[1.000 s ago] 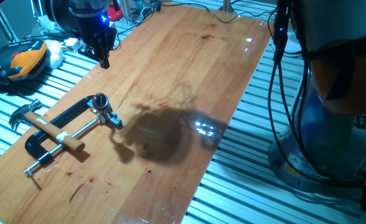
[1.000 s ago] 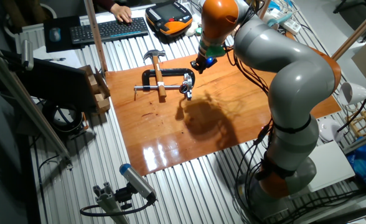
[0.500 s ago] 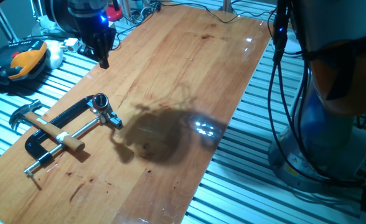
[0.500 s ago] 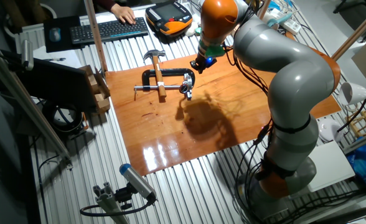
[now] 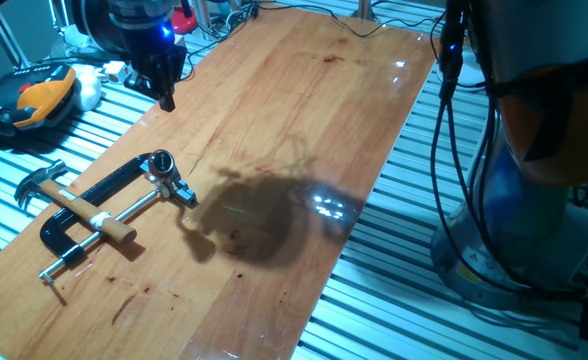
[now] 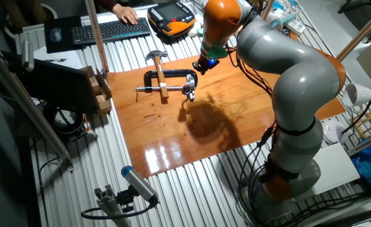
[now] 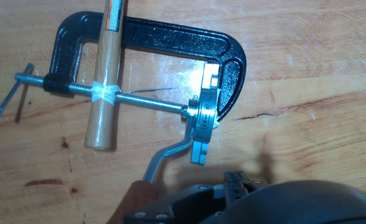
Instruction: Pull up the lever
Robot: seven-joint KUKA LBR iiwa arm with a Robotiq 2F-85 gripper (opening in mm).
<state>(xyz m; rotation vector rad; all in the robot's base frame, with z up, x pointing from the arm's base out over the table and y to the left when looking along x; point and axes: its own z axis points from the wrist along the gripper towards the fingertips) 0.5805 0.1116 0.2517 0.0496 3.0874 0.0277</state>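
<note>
A black clamp (image 7: 164,40) lies flat on the wooden board (image 5: 304,110). Its chrome head (image 7: 201,118) carries the lever (image 7: 167,155), a slim curved silver arm standing up with a reddish-brown tip (image 7: 133,199). The lever (image 5: 181,190) points upward and shows small in the other fixed view (image 6: 190,93). My gripper (image 5: 167,100) hangs in the air beyond the clamp's head, apart from it, its fingers together on nothing. It also hovers just right of the clamp (image 6: 170,81). In the hand view only its dark housing (image 7: 264,202) shows.
A wooden-shafted hammer (image 5: 74,205) lies across the clamp's threaded rod (image 7: 145,99). An orange and black pendant (image 5: 39,95) sits off the board's far left. A keyboard (image 6: 103,28) lies behind. The arm's base (image 5: 534,210) stands right of the board.
</note>
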